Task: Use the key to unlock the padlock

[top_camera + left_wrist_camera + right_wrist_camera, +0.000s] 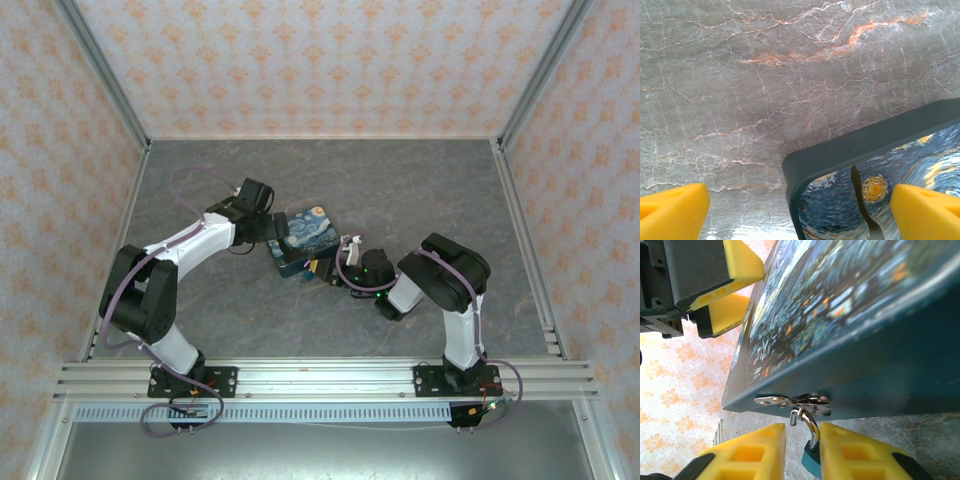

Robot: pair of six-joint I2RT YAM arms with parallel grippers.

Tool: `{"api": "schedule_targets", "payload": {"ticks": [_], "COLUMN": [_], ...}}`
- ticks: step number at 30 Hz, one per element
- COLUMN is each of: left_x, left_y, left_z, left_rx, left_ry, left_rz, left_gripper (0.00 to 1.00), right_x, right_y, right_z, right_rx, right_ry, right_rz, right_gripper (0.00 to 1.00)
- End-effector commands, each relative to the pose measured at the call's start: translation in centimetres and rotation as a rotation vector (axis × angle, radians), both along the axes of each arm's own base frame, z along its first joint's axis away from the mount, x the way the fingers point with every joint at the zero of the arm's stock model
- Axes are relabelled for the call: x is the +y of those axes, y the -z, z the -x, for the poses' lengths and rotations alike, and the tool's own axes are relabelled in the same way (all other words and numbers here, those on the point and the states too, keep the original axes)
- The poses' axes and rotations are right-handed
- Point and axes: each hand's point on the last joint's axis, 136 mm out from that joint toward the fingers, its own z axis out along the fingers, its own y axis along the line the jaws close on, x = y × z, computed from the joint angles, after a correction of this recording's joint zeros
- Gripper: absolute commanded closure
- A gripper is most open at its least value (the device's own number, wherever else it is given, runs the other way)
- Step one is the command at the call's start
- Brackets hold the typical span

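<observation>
The tiny teal padlock (812, 462) hangs by its silver shackle (811, 427) from the metal hasp (790, 401) on the front wall of the swirl-painted tin (850, 315). One shackle end looks free of the body. My right gripper (802, 450) has its yellow fingers close together around the lock; the body touches the right finger (860, 455), with a gap to the left one. No key shows. My left gripper (800, 210) is spread wide over the tin's (880, 150) back corner, one finger (925, 210) above the lid, the other (675, 212) above the table.
The tin (305, 235) sits mid-table between my left gripper (277, 232) and my right gripper (333, 272). Grey marbled table (400, 190) stretches behind and to both sides. Patterned walls and metal rails (525, 250) enclose the workspace.
</observation>
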Motion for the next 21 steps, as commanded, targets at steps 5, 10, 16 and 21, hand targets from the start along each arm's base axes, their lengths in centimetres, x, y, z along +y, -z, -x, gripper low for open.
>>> {"api": "schedule_targets", "payload": {"ticks": [5,10,16,21], "left_x": [1.2,1.3,1.4,1.5], "left_y": [2.6,2.7,2.9,3.0], "left_z": [1.7,1.8,2.0,2.0], "left_rx": [0.094,0.095,0.097,0.100], "left_ry": [-0.013,-0.017,-0.020,-0.023], "left_rz": [-0.060,-0.065,-0.064,-0.073], "left_gripper": [0.06,0.06,0.06,0.06], "right_x": [0.3,0.3,0.3,-0.7], "right_y": [-1.2,-1.1,-0.9,-0.6], "right_z": [0.2,0.0,-0.1,-0.2], "right_rx": [-0.047,-0.041,-0.033,-0.037], "right_ry": [-0.013,-0.006,-0.002,0.047], "right_rz": [-0.026,-0.022,-0.015,0.016], "right_gripper": [0.87,0.93,0.94,0.70]}}
